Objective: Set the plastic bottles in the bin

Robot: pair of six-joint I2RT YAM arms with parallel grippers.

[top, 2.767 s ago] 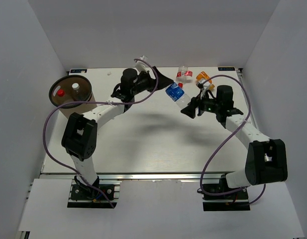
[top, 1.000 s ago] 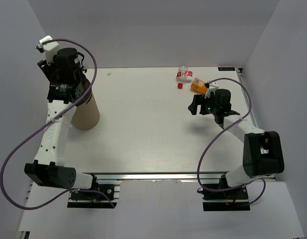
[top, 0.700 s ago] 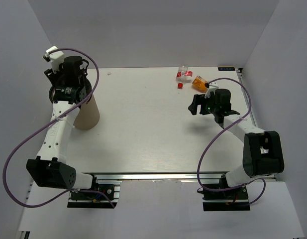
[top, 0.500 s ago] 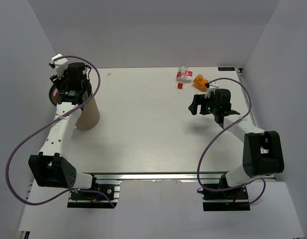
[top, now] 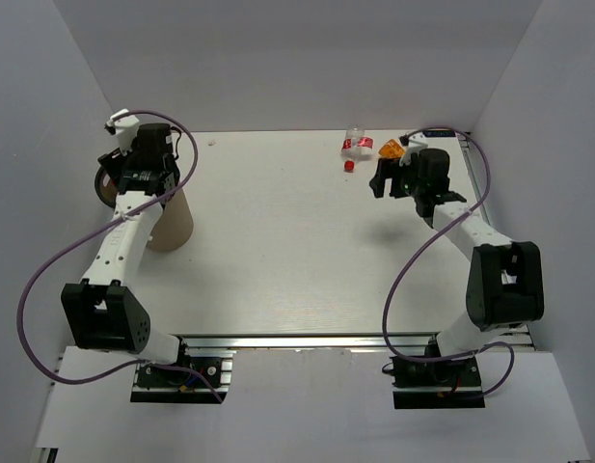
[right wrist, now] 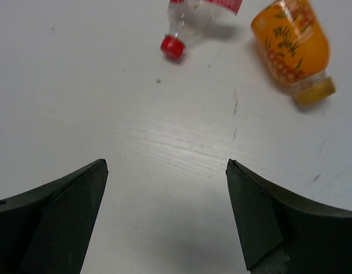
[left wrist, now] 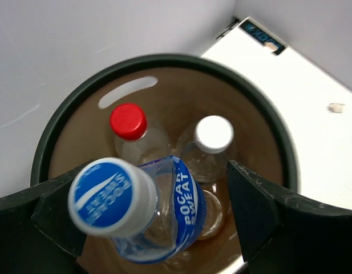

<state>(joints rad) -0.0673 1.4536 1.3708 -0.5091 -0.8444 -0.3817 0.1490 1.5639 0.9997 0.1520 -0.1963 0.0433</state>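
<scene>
- Bin (left wrist: 164, 59): left edge of the overhead view. Holds a red-capped bottle (left wrist: 129, 121) and a white-capped bottle (left wrist: 214, 135).
- Blue-capped bottle (left wrist: 164, 211): in the bin's mouth, between the spread fingers of the left gripper (left wrist: 156, 177).
- Right gripper (right wrist: 164, 165): fingers spread above the table (right wrist: 79, 85).
- Red-labelled bottle (right wrist: 198, 14) and orange bottle (right wrist: 290, 48): lying at the top of the right wrist view.

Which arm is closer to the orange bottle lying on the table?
Right. The right gripper hovers open just short of the orange bottle. The left gripper is far off on the other side, above the bin.
</scene>
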